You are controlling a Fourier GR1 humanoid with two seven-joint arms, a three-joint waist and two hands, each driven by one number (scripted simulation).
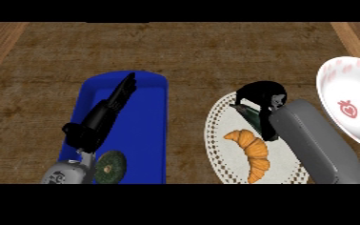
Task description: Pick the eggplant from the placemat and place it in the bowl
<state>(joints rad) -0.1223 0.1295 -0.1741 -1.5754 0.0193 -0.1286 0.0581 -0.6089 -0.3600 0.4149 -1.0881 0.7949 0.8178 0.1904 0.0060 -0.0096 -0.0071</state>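
Note:
A dark eggplant (255, 118) lies on the white lacy placemat (219, 132) at the right of the head view. My right hand (262, 94) is curled down over the eggplant's far end and hides that part of it. The white bowl (336, 88) with a red strawberry mark sits at the right edge, beside my right forearm. My left hand (105, 112) rests open over the blue tray (144, 124), its fingers straight and pointing away.
An orange croissant (252, 152) lies on the placemat just left of my right forearm. A round green slice (110, 168) sits on the blue tray's near end beside my left wrist. The wooden counter (183, 52) stretches beyond both.

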